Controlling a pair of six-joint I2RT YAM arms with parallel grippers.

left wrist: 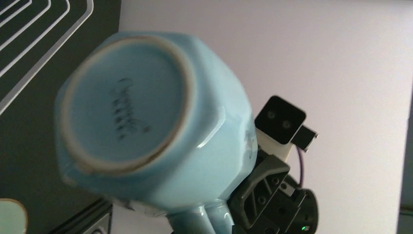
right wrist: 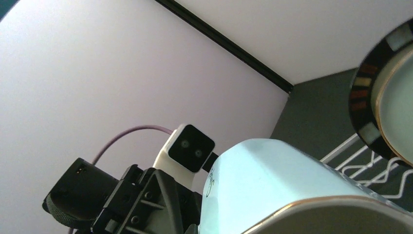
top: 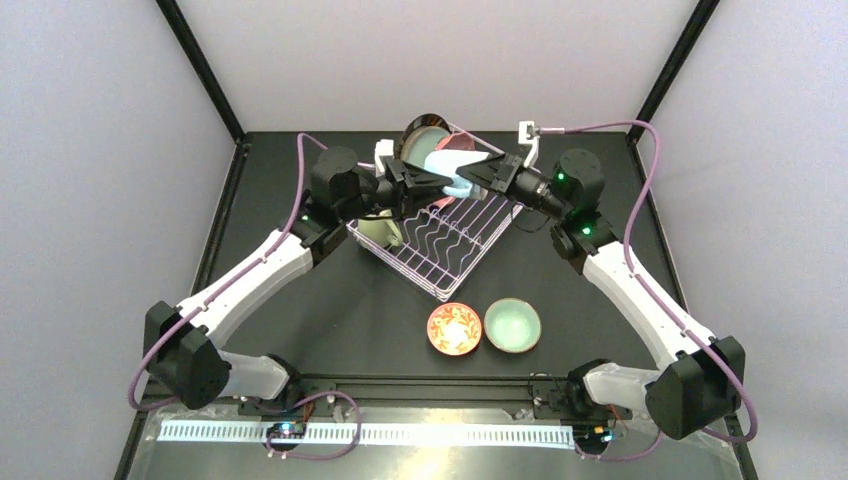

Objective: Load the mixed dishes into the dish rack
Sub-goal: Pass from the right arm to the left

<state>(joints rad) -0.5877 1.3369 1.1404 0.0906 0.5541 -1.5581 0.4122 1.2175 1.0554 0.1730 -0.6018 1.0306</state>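
Observation:
The blue mug hangs in the air over the back of the white wire dish rack, between both grippers. My left gripper is at its base and handle side; the left wrist view shows the mug's base close up. My right gripper is at its rim side; the right wrist view shows the mug's wall. Both look closed on the mug, though their own fingertips are hidden. The cream plate with dark striped rim, a teal plate and the pink plate stand in the rack.
The red-orange bowl and the mint bowl sit side by side on the black table in front of the rack. The cream mug is at the rack's left corner. Black frame posts rise at the back corners.

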